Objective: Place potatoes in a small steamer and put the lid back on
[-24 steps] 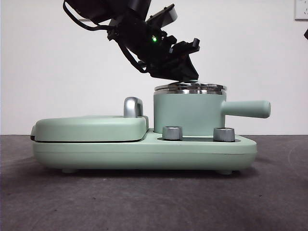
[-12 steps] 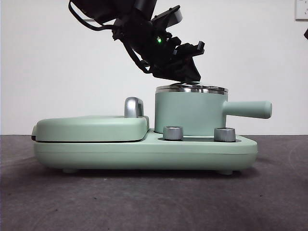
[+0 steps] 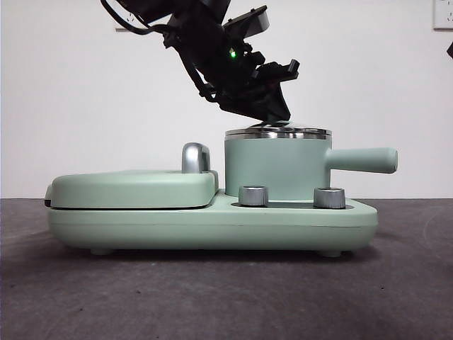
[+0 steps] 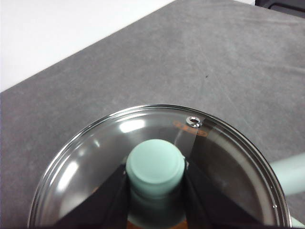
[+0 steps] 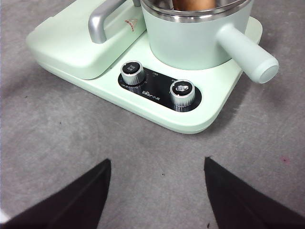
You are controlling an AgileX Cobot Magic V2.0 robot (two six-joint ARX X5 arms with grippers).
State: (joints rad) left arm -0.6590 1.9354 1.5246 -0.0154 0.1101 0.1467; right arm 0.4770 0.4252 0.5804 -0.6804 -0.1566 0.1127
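The mint-green small steamer (image 3: 276,168) stands on the right of its base, its long handle (image 3: 362,160) pointing right. The glass lid (image 3: 277,132) lies flat on the steamer's steel rim. My left gripper (image 3: 272,117) comes down from the upper left and is shut on the lid's mint-green knob (image 4: 155,164), one jaw on each side. The orange-brown potato (image 5: 190,4) shows inside the steamer (image 5: 190,43) in the right wrist view and only faintly through the glass (image 4: 95,157) in the left wrist view. My right gripper (image 5: 157,164) is open and empty above the table in front of the appliance.
The mint-green base (image 3: 212,227) carries a flat griddle cover (image 3: 134,188) with a chrome handle (image 3: 196,157) on the left. Two steel dials (image 3: 253,195) (image 3: 329,197) sit on its front. Dark grey table all round; white wall behind.
The left gripper shifted slightly right, then back left, staying on the knob. The steamer and lid shifted a few pixels with it. The lid settled down onto the rim.
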